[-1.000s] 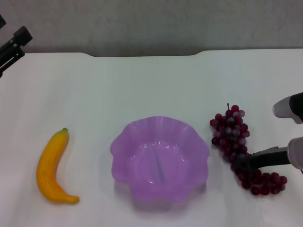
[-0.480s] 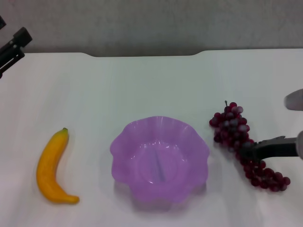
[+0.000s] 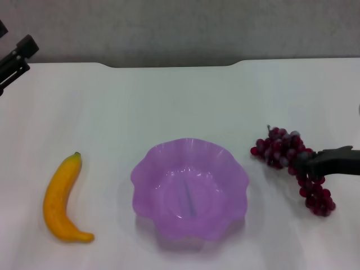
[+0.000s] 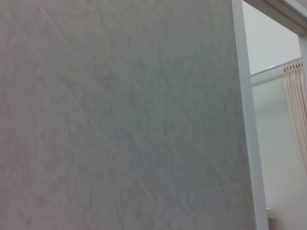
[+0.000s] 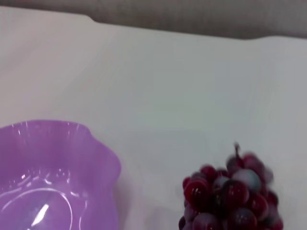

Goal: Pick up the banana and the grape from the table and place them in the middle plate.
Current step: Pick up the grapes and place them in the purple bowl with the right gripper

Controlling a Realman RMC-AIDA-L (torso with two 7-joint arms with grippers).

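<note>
Head view: right tool (image 3: 306,163) gripping grape (image 3: 281,149)

Head view downward; right wrist close, sharing the middle plate (image 3: 189,189)

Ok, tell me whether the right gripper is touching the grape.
Touching. In the head view the right gripper is clamped on the middle of the grape, and the bunch droops on either side of it.

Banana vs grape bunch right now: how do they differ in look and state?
The banana is one smooth yellow curved piece; the grape is a cluster of many small dark red rounds. The banana lies untouched left of the middle plate; the grape, right of it, is gripped by the right gripper, its lower end dangling. Both are outside the plate.
</note>
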